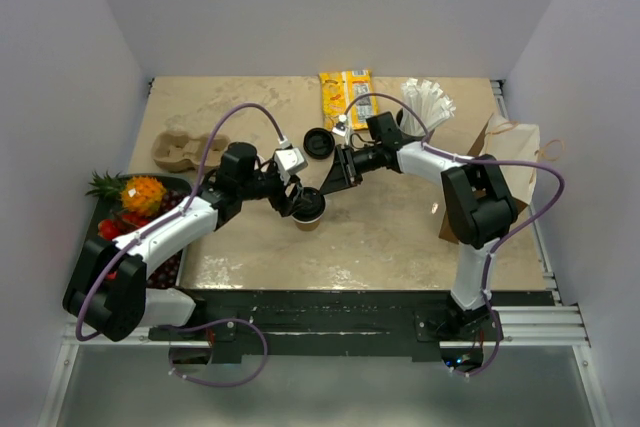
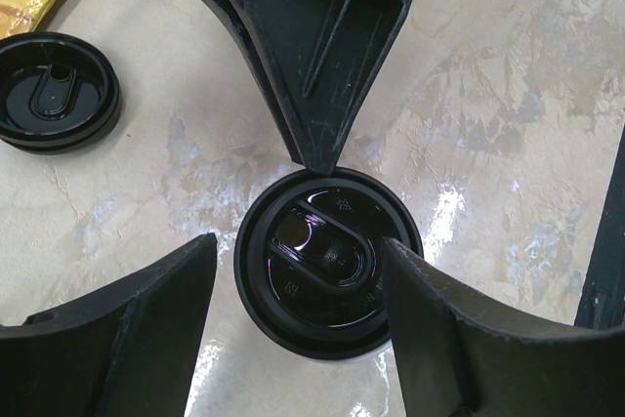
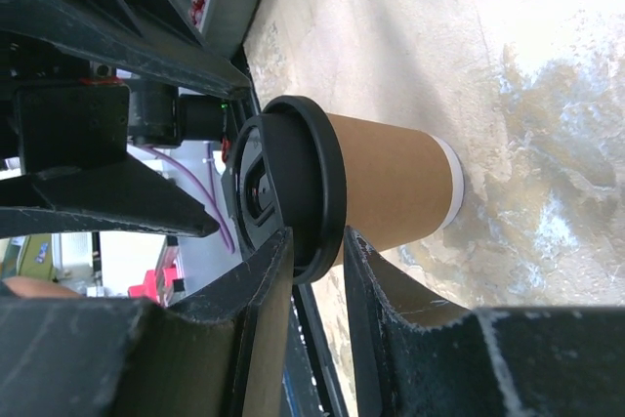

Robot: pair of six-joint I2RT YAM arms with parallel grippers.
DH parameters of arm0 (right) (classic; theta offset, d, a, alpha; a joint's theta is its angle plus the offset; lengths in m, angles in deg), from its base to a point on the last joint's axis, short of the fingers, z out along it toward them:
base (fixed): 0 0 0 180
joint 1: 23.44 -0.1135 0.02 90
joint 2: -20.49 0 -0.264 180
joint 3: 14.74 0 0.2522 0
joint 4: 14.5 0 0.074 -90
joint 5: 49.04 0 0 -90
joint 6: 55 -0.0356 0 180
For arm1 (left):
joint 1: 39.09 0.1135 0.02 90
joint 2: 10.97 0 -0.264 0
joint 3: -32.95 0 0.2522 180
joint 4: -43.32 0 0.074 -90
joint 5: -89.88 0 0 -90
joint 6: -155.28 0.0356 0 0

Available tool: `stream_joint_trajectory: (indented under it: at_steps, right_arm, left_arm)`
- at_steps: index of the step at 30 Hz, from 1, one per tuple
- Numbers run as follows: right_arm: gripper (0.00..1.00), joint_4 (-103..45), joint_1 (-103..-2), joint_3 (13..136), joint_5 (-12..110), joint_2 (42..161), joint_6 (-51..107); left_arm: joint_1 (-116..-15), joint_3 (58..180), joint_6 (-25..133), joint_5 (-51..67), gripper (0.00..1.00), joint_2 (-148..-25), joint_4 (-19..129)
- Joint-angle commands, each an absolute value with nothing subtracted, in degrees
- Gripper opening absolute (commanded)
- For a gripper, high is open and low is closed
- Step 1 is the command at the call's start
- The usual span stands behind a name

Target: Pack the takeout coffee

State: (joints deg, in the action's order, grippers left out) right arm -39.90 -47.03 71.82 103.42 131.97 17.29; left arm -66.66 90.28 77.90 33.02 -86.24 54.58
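Coffee cup (image 3: 391, 187) upright, right jaws pinching its lid (image 3: 312, 173), left jaws open above

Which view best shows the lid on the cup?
Left wrist: the lid fills the middle, seen straight from above. Right wrist shows it edge-on atop the cup; top view, only a small dark disc.

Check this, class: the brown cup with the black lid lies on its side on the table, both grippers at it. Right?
No: the brown cup stands upright on the table, black lid on, left gripper and right gripper at it. The left wrist view looks straight down onto it.
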Motion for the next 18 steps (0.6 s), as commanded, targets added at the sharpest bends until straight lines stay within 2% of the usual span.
stream_joint_trajectory:
  at_steps: [1,18]
  right_arm:
    - [0.32,-39.7,-47.3,74.2,103.0,131.6,18.5]
    - [0.32,-46.3,-50.6,75.8,97.5,130.5,26.3]
  left_arm:
    - [-67.0,89.9,78.7,33.2,0.72,-86.2,52.1]
    - [-67.0,87.8,78.8,32.8,0.72,-84.5,53.5]
